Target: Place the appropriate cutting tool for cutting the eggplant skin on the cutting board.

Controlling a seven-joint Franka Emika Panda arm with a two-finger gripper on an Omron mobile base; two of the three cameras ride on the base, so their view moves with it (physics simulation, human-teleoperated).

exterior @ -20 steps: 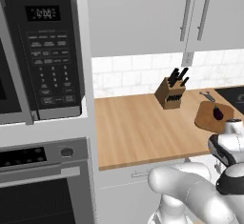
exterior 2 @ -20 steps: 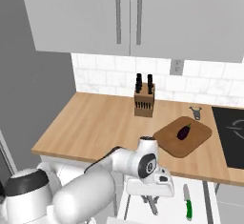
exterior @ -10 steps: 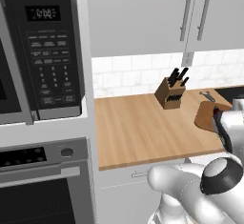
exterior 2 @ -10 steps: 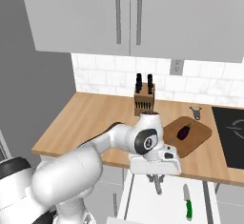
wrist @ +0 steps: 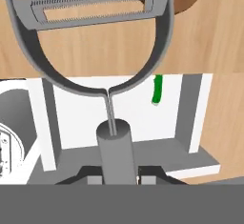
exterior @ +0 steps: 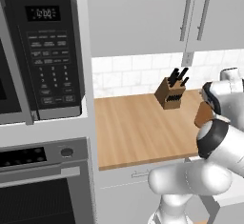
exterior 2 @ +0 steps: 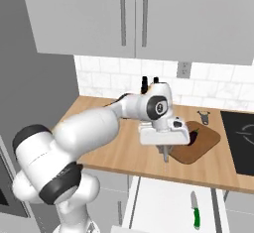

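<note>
**Peeler pinched above the counter**

Microwave (exterior: 45, 51) display – digits too blurred to read. Right of it, the knife block (exterior: 170, 93). The gripper (exterior 2: 165, 153) pinches a grey peeler (wrist: 97, 42) by its handle, beside the cutting board (exterior 2: 202, 145) – the eggplant (exterior 2: 193, 136) lies on it.

The bench (exterior: 138, 132) is viewed from behind the arm, from left and right; the knife block (exterior: 170, 94) is shared by both. The peeler (wrist: 95, 42) is seen close from the hand.

dark eggplant (exterior 2: 193, 136) lying on brown cutting board (exterior 2: 207, 143)
</note>
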